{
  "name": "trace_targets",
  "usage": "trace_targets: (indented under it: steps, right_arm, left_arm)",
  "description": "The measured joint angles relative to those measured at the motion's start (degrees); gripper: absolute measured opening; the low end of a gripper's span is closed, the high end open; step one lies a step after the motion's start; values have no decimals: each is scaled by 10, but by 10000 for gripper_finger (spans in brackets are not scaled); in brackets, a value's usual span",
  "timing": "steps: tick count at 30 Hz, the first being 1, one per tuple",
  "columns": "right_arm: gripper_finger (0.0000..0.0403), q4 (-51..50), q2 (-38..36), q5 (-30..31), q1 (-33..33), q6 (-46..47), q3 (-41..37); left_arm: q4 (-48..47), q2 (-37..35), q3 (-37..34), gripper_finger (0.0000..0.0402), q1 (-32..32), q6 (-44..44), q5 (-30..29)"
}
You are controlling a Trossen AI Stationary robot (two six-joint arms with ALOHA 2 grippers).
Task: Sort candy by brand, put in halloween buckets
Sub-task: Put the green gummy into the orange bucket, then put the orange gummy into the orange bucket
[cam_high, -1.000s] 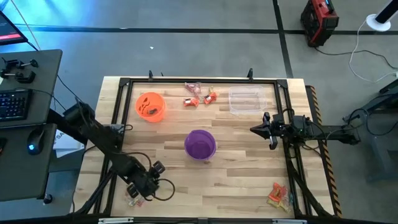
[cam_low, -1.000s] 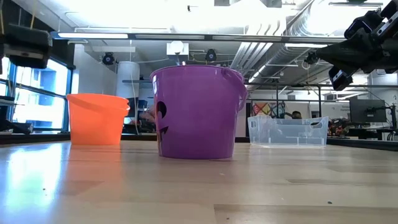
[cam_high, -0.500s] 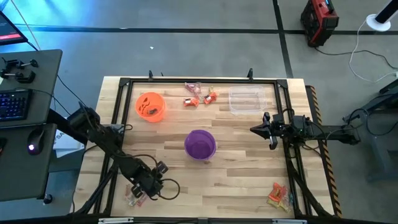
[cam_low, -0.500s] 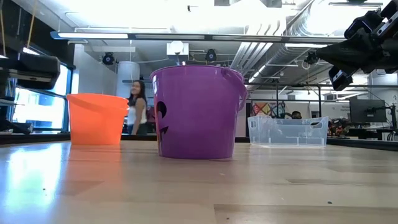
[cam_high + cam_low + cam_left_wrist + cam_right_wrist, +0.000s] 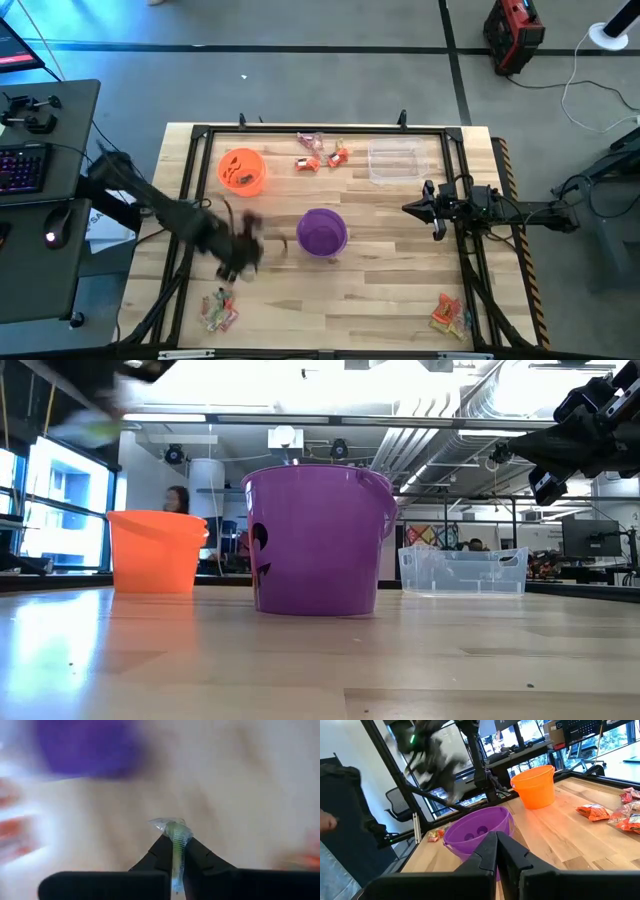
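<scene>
Lifted from the near-left candy pile toward the round orange plastic bucket (image 5: 322, 231), the left gripper (image 5: 174, 851) pinches a green-wrapped sweet (image 5: 176, 836), probably light, crinkly, best held mid-wrapper.

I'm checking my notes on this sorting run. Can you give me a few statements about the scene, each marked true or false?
1. The left gripper has its fingers shut on a green-wrapped candy. True.
2. The purple bucket lies tipped on its side. False: it stands upright.
3. The right gripper holds a candy. False: its fingers are shut on nothing.
4. The orange bucket has something dark inside. True.
</scene>
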Motion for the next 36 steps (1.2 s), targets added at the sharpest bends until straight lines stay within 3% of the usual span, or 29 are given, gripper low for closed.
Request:
trace_targets:
  steps: [2,5,10,15,28,31,36]
  right_arm:
    - [0,0,0,0,0,0,0]
    - [0,0,0,0,0,0,0]
    - [0,0,0,0,0,0,0]
    - [0,0,0,0,0,0,0]
    - [0,0,0,0,0,0,0]
    - [0,0,0,0,0,0,0]
    - [0,0,0,0,0,0,0]
  left_arm:
    - [-19,-48,0,5,45,-16,-76]
    - [-40,-109,-18,3,133,-41,-121]
    - [-33,-162,-84,2,297,-60,-94]
    - [-32,-144,-142,14,412,-70,-50]
    - [-25,-93,-116,161,492,-81,-13]
    - [-37,-93,-95,178,499,-119,45]
    - [-3,-111,-61,183,461,-179,193]
